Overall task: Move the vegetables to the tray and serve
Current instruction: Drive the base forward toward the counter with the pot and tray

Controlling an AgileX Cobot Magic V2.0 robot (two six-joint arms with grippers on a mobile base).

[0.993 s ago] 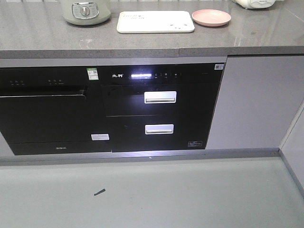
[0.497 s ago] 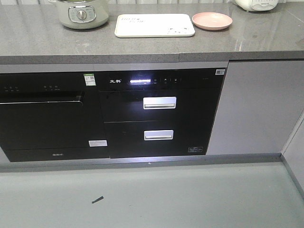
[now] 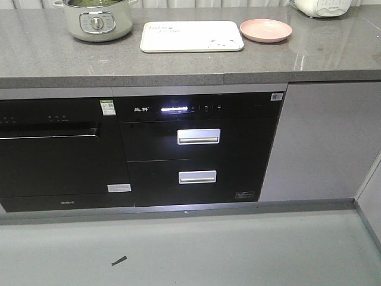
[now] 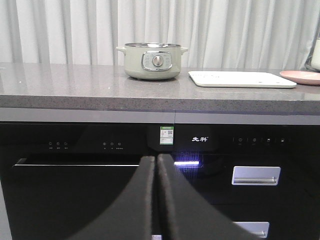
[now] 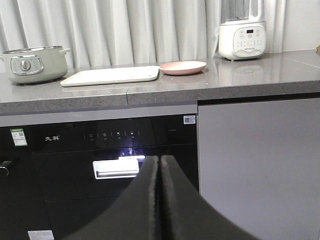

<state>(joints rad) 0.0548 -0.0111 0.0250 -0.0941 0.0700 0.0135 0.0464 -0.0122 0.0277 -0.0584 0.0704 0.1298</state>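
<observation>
We're at the approach stage here, nothing picked up yet; the left gripper (image 4: 156,161) has its jaws pressed together on nothing, and the right gripper (image 5: 159,160) is clenched and empty too; both are held in front of the black cabinet (image 3: 196,149), above the level of the table (image 3: 309,56). Up on that table sits the pale green pot (image 3: 98,22), the tray (image 3: 190,37) just beside it, bare, and the pink plate (image 3: 265,29) just beyond the tray. The front view looks down from above and catches a sliver of green at the pot's mouth, most likely the vegetables (image 3: 95,2), though it is cut off by the frame edge; the wrist views see the pot only side-on, so its contents are hidden. The right wrist view best shows a white blender (image 5: 242,35) at the far end; the front view shows neither gripper. Next, I reckon, an arm must reach in over the table edge, release its jaws over the pot and dip in for those soft leaves.
</observation>
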